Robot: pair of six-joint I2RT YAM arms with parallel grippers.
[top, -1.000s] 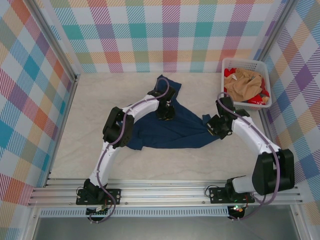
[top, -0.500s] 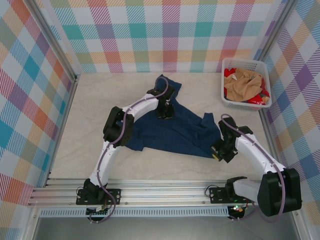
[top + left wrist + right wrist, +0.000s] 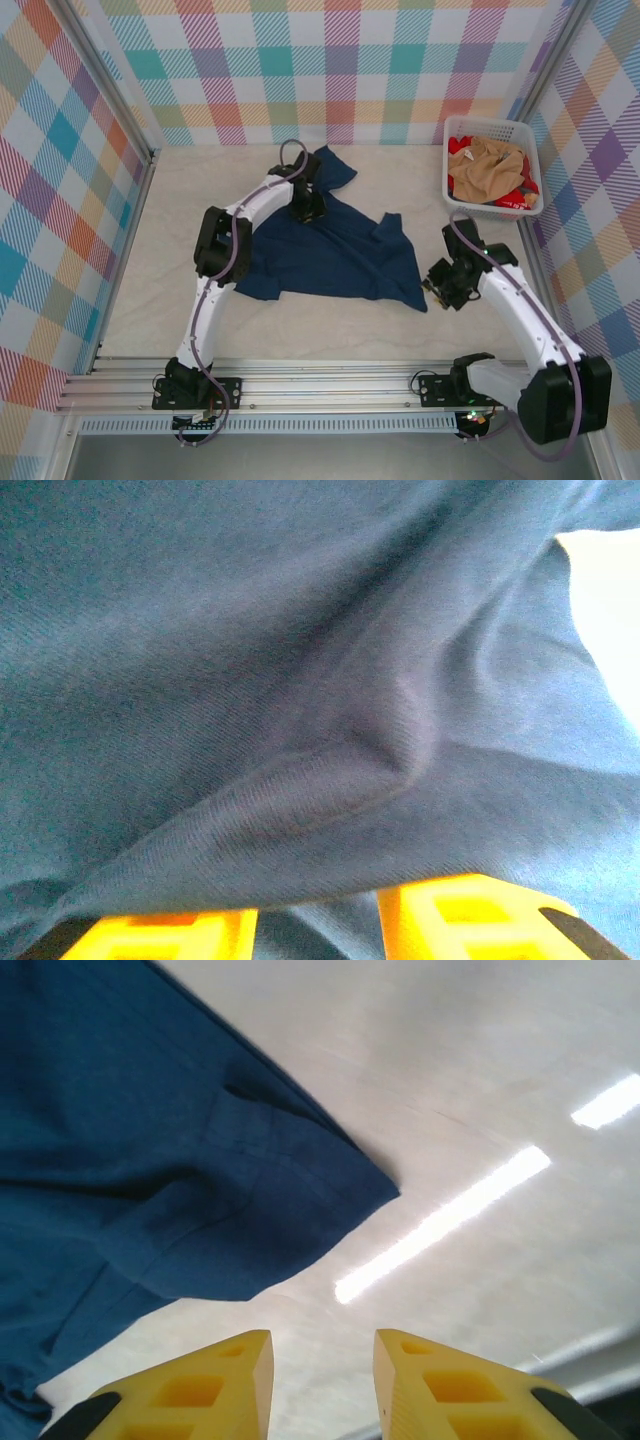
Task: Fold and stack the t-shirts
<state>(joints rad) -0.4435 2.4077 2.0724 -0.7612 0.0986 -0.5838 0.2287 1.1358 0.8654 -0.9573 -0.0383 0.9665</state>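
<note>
The navy blue t-shirt (image 3: 335,255) lies spread on the table, back side up. My left gripper (image 3: 305,207) sits on its far upper part, near a sleeve. In the left wrist view navy cloth (image 3: 300,680) drapes over the yellow fingertips (image 3: 470,900), which stand apart. My right gripper (image 3: 440,288) hangs just right of the shirt's near right corner (image 3: 330,1190), open over bare table with nothing between its fingers (image 3: 220,1370). A tan-orange t-shirt (image 3: 490,160) and a red one (image 3: 518,194) lie crumpled in the basket.
The white plastic basket (image 3: 488,121) stands at the back right corner against the checkered wall. Bare table (image 3: 150,250) stretches to the left of the shirt and along the near edge. A metal rail (image 3: 330,370) runs across the front by the arm bases.
The right gripper dragged the shirt's right edge toward the near side, then let go and opened. The left gripper shifted back-left with the cloth and its jaws parted. The shirt lies flatter.
</note>
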